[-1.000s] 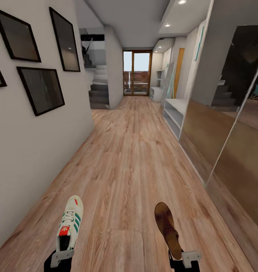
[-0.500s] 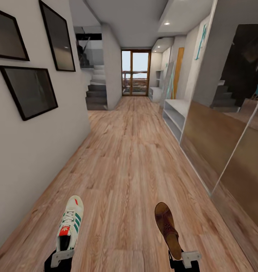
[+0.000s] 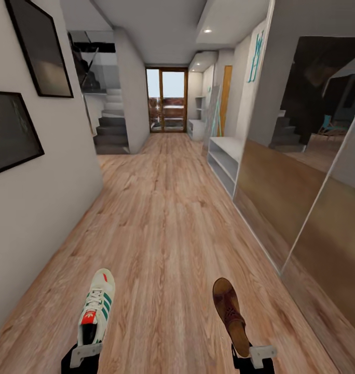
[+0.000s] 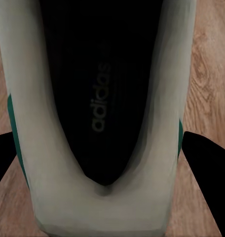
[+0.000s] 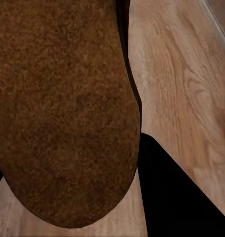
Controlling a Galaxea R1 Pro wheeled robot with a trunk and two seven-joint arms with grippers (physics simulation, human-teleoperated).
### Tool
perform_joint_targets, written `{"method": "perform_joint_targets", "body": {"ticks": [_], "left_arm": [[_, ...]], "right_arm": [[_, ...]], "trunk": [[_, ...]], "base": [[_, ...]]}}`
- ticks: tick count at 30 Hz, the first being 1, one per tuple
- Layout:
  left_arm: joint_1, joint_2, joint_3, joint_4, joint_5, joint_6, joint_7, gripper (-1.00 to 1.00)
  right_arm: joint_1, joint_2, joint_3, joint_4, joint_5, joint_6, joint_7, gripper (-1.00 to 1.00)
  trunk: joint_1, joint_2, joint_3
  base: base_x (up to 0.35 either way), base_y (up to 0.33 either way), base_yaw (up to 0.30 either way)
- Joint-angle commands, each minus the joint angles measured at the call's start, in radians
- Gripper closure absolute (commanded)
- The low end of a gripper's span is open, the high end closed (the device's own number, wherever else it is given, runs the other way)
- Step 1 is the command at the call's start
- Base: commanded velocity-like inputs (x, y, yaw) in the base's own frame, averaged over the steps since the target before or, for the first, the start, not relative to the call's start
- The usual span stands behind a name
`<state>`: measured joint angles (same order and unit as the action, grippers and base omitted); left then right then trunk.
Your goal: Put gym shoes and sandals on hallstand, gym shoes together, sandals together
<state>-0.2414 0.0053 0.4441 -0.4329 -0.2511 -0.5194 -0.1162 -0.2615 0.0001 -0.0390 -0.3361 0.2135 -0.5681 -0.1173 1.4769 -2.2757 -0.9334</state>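
Here gym shoe (image 3: pixel 96 306) and sandal (image 3: pixel 230 314) sit clamped in jaws.

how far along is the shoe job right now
Nothing shows on the hallstand yet. In hand: the left gripper holds one gym shoe and the right gripper one sandal, both carried above the corridor floor. Left: reach the rack, set both down, then handle the other shoe and sandal.

A wood-grain plank floor (image 3: pixel 167 218) runs down the corridor, the grey shoe rack (image 3: pixel 223 158) standing on it.
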Motion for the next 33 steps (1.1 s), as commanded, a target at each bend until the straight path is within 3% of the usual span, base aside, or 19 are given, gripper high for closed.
{"method": "perform_joint_targets", "body": {"ticks": [1, 6, 12, 15, 33], "left_arm": [[-0.001, -0.001, 0.008, 0.000, -0.007, -0.004, -0.007, 1.00], [-0.001, -0.001, 0.008, 0.000, -0.007, -0.004, -0.007, 1.00], [-0.001, -0.001, 0.008, 0.000, -0.007, -0.005, -0.007, 1.00], [-0.001, -0.001, 0.008, 0.000, -0.007, -0.005, -0.007, 1.00], [-0.001, -0.001, 0.008, 0.000, -0.007, -0.005, -0.007, 1.00]], "right_arm": [[-0.001, 0.001, -0.004, 0.001, 0.007, -0.003, -0.003, 1.00], [-0.001, 0.001, -0.023, 0.000, 0.005, -0.003, -0.006, 1.00], [-0.001, 0.003, -0.164, -0.001, -0.022, -0.002, -0.043, 1.00], [-0.001, 0.003, -0.207, 0.002, -0.026, -0.001, -0.049, 1.00], [-0.001, 0.001, -0.212, 0.074, -0.011, -0.009, -0.047, 1.00]], "trunk": [[0.000, 0.000, -0.001], [0.000, 0.000, -0.001], [0.000, 0.000, -0.001], [0.000, 0.000, -0.001], [0.000, 0.000, -0.001]], "base": [[0.339, 0.000, -0.072], [0.339, 0.000, -0.029], [0.339, 0.000, -0.005], [0.339, 0.000, -0.001], [0.339, 0.000, 0.000]]}}
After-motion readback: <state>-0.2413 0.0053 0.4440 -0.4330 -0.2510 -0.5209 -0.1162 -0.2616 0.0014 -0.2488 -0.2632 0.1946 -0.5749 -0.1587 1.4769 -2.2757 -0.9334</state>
